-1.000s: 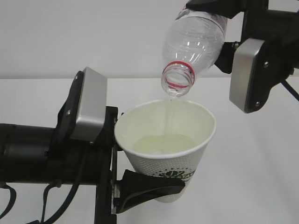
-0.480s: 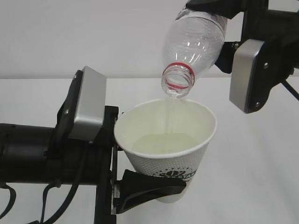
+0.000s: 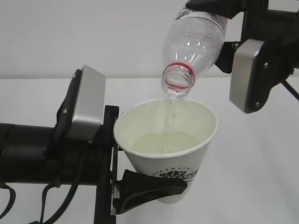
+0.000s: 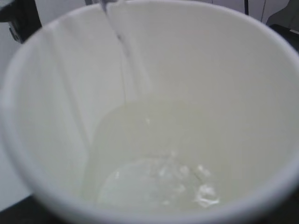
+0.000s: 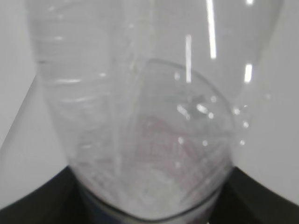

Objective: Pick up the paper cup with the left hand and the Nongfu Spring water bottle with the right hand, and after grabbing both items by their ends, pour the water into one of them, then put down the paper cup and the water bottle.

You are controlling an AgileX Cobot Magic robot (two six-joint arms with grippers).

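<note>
A: What's under the hands?
B: A white table (image 3: 261,186) against a plain pale wall (image 3: 93,37), far side.

A: Their poses?
B: The left hand (image 3: 154,184) reaches in level from the left, jaws clamped on the paper cup (image 3: 166,144), held upright off the table. The right hand (image 3: 219,11), high at the right, grips the Nongfu Spring water bottle (image 3: 194,46), tipped mouth-down just above the cup.

A: Counts?
B: One cup, one bottle, two hands. Water (image 4: 149,172) pools in the cup.
</note>
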